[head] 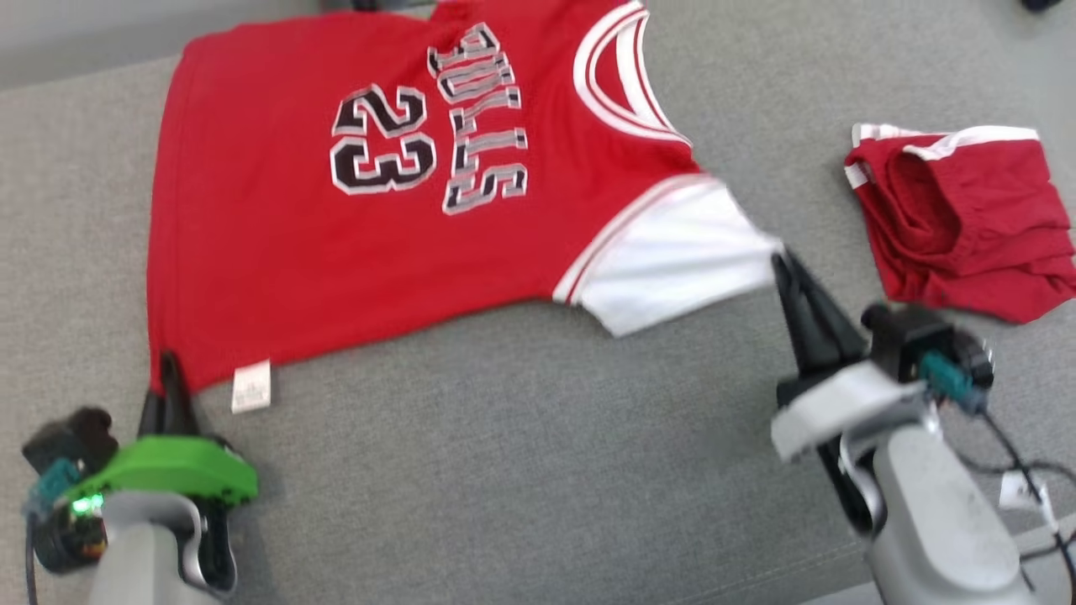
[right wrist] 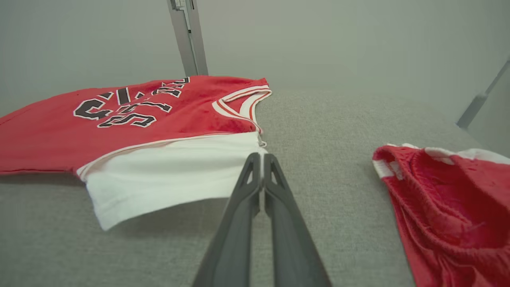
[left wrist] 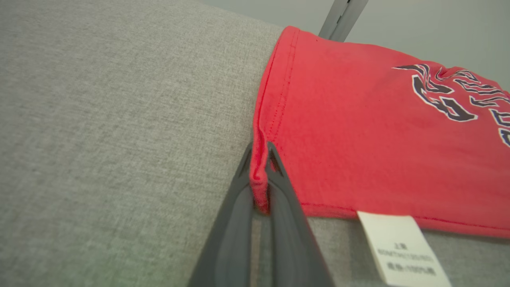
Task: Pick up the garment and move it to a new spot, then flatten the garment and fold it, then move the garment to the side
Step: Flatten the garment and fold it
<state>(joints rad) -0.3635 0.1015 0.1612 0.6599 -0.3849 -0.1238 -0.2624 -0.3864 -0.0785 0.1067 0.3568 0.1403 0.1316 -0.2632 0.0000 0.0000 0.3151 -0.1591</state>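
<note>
The garment [head: 277, 252] is a red jersey with a black and white "23", white neck trim and a white sleeve, spread face up on the grey cloth surface [head: 504, 462]. My left gripper [head: 168, 361] is shut on its near hem corner; in the left wrist view the red hem [left wrist: 279, 99] is pinched between the dark fingers of that gripper [left wrist: 261, 149]. My right gripper [head: 782, 260] is shut at the outer corner of the white sleeve [right wrist: 159, 175], which hangs slightly off the surface. The right gripper [right wrist: 261, 156] shows its tips pressed together there. A white care label [left wrist: 402, 247] sticks out from the hem.
Crumpled red shorts [head: 967, 227] with white trim lie to the right of the jersey, close to my right arm, and also show in the right wrist view [right wrist: 446, 199]. Cables [head: 1021, 479] trail at the lower right. A grey metal post [right wrist: 187, 36] stands behind the surface.
</note>
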